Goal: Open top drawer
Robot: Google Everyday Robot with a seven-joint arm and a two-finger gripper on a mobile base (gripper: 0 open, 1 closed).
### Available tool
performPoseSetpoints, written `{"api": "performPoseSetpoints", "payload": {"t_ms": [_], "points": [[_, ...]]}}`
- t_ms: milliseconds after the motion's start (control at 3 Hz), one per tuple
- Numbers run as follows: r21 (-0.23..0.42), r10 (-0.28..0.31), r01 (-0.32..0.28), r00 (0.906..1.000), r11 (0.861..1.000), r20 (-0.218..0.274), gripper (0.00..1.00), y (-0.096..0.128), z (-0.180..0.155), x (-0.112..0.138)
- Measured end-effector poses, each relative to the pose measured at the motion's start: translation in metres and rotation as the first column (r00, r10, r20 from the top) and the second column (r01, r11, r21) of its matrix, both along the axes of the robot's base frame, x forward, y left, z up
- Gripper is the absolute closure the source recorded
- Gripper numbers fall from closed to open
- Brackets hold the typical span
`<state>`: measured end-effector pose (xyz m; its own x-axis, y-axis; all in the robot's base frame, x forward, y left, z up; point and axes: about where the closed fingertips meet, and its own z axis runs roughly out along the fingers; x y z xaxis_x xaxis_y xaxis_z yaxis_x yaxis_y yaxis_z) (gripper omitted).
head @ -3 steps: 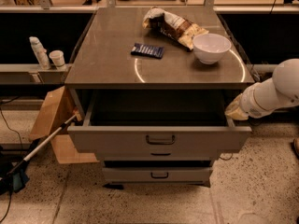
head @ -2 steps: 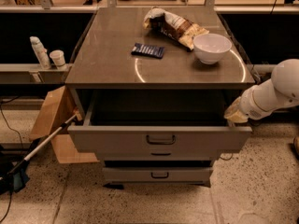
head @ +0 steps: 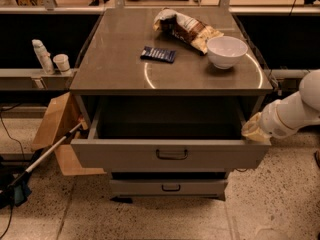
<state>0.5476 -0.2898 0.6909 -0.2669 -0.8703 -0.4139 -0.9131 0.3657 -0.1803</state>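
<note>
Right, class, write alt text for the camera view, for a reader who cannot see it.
The grey cabinet's top drawer stands pulled out, with the robot's end effector at the right end of its front panel. On the cabinet top sit a white bowl, a snack bag and a small dark packet.

Lab or workshop test area rather than a home. Shown by a grey metal cabinet (head: pixel 120 74) standing on a speckled terrazzo floor (head: pixel 150 219), with grey metal rails (head: pixel 270 9) behind it. Cardboard box (head: pixel 55 121) and long-handled tool (head: pixel 47 156) propped at its left side. White bowl (head: pixel 226 51) and snack bag (head: pixel 187 29) staged on its surface. Robot gripper (head: pixel 252 130) at the right end of its open top drawer (head: pixel 125 156).
</note>
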Motion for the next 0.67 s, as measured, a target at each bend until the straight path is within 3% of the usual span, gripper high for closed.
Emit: {"api": "performPoseSetpoints", "payload": {"t_ms": [333, 667], "points": [[0.002, 0.000, 0.000, 1.0000, 1.000, -0.001, 1.00, 0.001, 0.001, -0.004], [0.015, -0.026, 0.026, 0.9997, 1.000, 0.002, 1.00, 0.009, 0.006, -0.048]]}}
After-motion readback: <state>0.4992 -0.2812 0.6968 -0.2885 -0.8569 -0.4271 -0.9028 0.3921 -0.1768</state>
